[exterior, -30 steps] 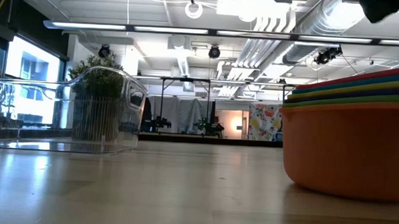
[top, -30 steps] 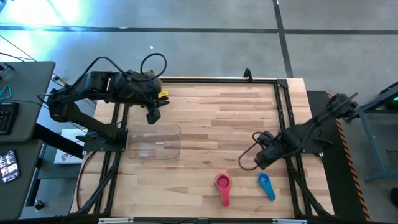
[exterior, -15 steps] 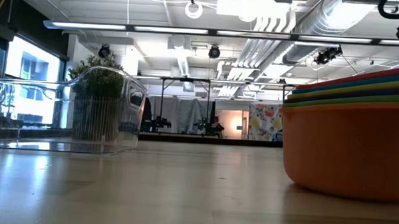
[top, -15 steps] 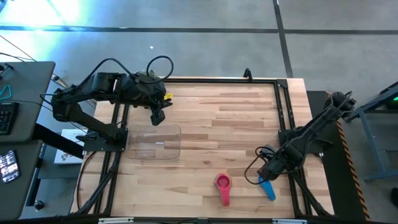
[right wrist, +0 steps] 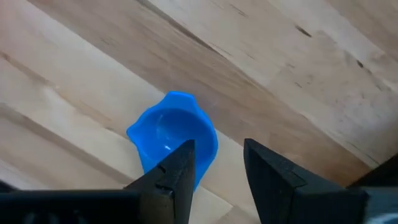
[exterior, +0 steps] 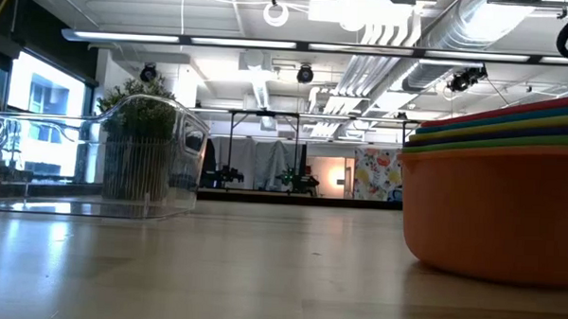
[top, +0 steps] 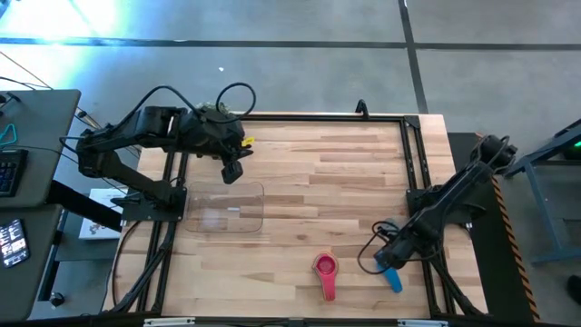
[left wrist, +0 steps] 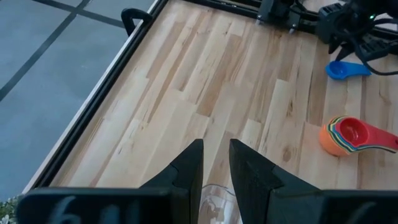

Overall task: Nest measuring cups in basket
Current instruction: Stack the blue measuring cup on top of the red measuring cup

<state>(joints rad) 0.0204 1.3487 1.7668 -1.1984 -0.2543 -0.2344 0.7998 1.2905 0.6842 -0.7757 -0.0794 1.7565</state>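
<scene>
I have the right gripper [top: 388, 261] low over the blue measuring cup [right wrist: 172, 139] near the table's [top: 345, 182] near edge, at its right side. Its fingers [right wrist: 176, 167] stand a little apart and grip nothing; the blue bowl lies just beyond their tips. In the high view this cup's handle [top: 394, 279] runs toward the near edge, slanting slightly right, bowl at the far end.

Just to its left sits the stack of nested cups [top: 325, 268], red-pink on top, long axis toward the near edge, handle nearest it. Bare wood separates the two.

The clear basket [top: 224, 208] rests at the left side, well apart from both. My left gripper [top: 231, 171] hangs above its far rim, fingers [left wrist: 186, 171] parted narrowly, empty. The table's middle and far half lie open, bounded by a black rail [top: 318, 115].
</scene>
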